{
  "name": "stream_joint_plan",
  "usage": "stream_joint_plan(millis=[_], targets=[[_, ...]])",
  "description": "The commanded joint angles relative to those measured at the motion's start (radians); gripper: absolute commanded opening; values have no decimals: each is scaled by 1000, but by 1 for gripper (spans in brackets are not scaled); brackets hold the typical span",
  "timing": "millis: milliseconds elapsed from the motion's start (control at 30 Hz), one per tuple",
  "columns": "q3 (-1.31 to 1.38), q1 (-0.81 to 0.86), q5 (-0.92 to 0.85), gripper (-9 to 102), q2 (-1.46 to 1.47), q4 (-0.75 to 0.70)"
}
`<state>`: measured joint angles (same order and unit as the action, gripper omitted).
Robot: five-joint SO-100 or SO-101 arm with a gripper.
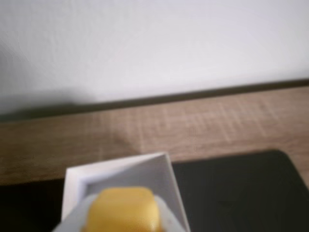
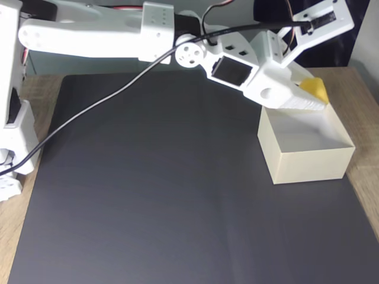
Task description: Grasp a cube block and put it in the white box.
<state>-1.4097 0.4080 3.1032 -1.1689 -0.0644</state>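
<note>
Pinching the cube (image 2: 314,90), the gripper (image 2: 315,97) hangs over the box's (image 2: 308,165) far wall; cube above the rim.

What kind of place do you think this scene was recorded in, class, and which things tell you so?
Probably a home or hobby desk set up for robot practice: a wood-grain tabletop against a plain pale wall, a black mat covering most of it, and a small white arm mounted at its edge.
</note>
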Motion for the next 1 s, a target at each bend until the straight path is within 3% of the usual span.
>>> stream_joint_plan(millis=[0,800,967], targets=[[58,-17,0,0,11,29],[249,-38,6,2,204,35],[249,-43,8,12,206,28]])
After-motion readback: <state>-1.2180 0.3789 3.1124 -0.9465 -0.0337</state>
